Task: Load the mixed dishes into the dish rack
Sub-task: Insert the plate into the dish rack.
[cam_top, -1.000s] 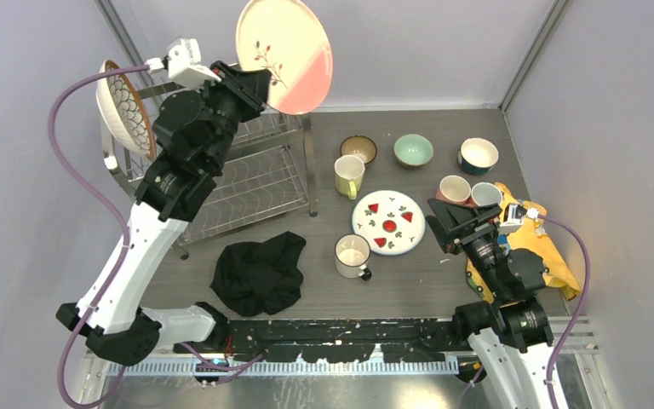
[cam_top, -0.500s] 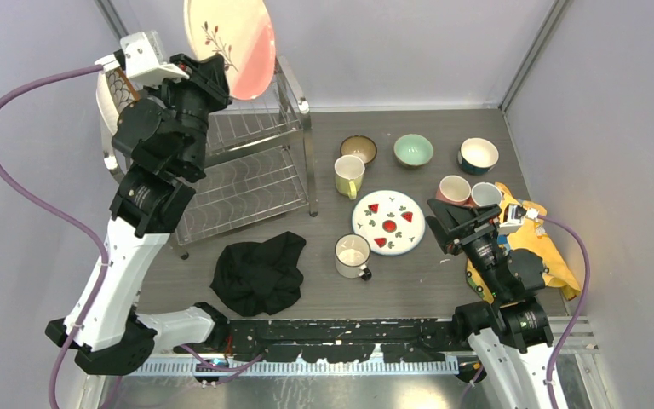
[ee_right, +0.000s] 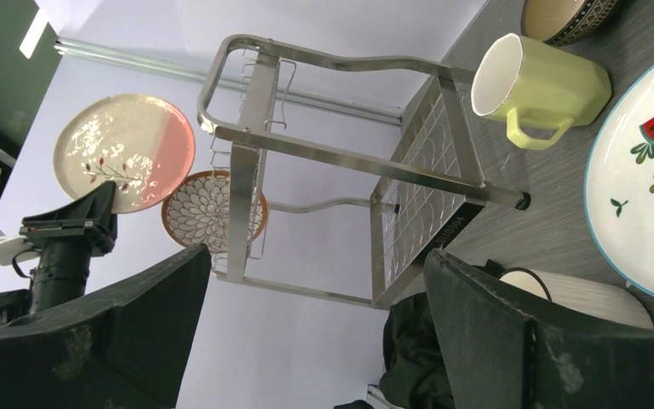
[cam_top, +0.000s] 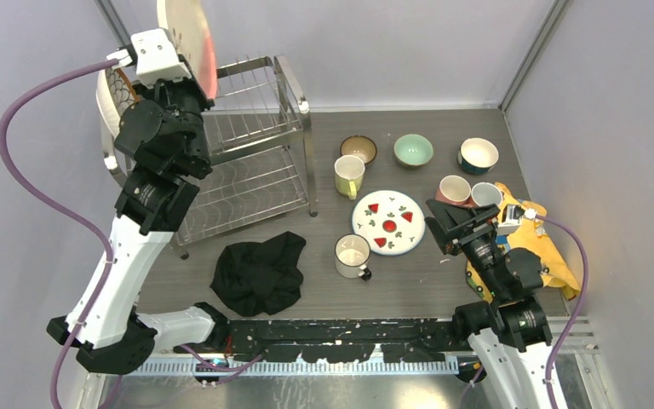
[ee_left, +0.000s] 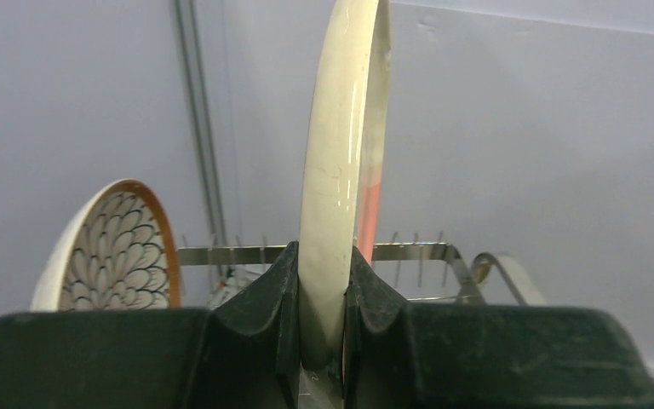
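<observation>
**Desk:** Top view, entries?

**Me:** Left claw (cam_top: 189, 78): clamped narrow on the lower rim of the cream-and-pink plate (cam_top: 186, 32). I hold the plate on edge above the dish rack (cam_top: 260, 128), over its top tier. A scalloped plate (cam_top: 112, 89) stands at the rack's left end. Right claw (cam_top: 454, 223): wide and empty, just beside the watermelon plate (cam_top: 389, 222) on the surface (cam_top: 409, 277). The mugs and bowls are not yet loaded.

**Desk:** Left wrist?

**Me:** Both fingers (ee_left: 277, 315) pinch the rim and the plate is upright. I'd judge it glazed ceramic: stiff, weighty, slippery, easily chipped. The rim is the right place to hold it. I'd lower it slowly between the prongs.

**Desk:** Right wrist?

**Me:** Jaws spread with nothing between them. The yellow mug (ee_right: 536, 89) is in view. It looks rigid and fairly light, and I'd take it by the wall at the lip.
</observation>
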{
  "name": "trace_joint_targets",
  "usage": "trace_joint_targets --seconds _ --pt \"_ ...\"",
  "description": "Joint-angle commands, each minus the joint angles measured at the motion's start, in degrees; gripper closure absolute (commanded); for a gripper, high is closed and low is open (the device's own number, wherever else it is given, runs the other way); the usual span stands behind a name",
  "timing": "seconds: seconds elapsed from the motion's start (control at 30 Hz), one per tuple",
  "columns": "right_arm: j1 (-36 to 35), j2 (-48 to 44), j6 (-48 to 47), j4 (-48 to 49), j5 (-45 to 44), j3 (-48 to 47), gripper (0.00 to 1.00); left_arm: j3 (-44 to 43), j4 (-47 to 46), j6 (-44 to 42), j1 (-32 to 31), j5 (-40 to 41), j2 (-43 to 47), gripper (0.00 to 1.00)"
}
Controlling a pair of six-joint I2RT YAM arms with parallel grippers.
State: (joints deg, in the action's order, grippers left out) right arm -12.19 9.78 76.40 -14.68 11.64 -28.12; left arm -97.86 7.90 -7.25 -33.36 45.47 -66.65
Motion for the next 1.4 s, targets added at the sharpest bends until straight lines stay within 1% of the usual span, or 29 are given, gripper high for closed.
trace_joint_targets --seconds 0.0,0.17,0.37,0.57,0.73,0.8,1.0,1.17,1.27,1.37 --pt "0.03 1.25 -0.40 2.61 0.35 0.55 0.00 -3.65 -11.06 -9.08 0.23 6.22 0.21 1.00" --pt "-0.01 1.70 -0.02 3.44 0.58 1.23 0.01 -3.74 -8.31 -14.20 0.27 9.74 -0.80 1.00" --pt "0.01 1.79 -0.03 3.43 0.58 1.40 0.00 -4.31 -3.31 -15.43 0.32 14.54 -2.94 1.00" --pt "0.00 1.59 -0.56 2.86 0.62 1.07 0.00 -3.44 -4.99 -19.04 0.76 18.85 -4.36 1.00" --pt "0.05 1.68 -0.65 2.80 0.50 1.05 0.00 -4.04 -3.84 -18.57 2.22 19.86 -4.83 1.00" --pt "-0.03 1.72 -0.60 3.05 0.49 1.13 0.00 -4.85 -0.29 -15.85 2.67 19.56 -5.04 1.00" --pt "0.03 1.69 -0.60 3.11 0.88 1.01 0.00 -6.25 11.87 -3.84 4.80 17.29 -5.24 1.00" --pt "0.05 1.17 -1.14 2.40 0.94 0.79 0.00 -7.12 20.90 6.46 8.80 11.87 -4.95 1.00" --pt "0.04 1.04 -1.39 2.19 0.86 0.74 0.00 -8.15 24.69 10.80 11.01 8.37 -5.42 1.00" --pt "-0.03 1.01 -1.43 2.09 0.84 0.75 0.00 -8.53 26.31 12.82 12.60 6.25 -5.53 1.00"
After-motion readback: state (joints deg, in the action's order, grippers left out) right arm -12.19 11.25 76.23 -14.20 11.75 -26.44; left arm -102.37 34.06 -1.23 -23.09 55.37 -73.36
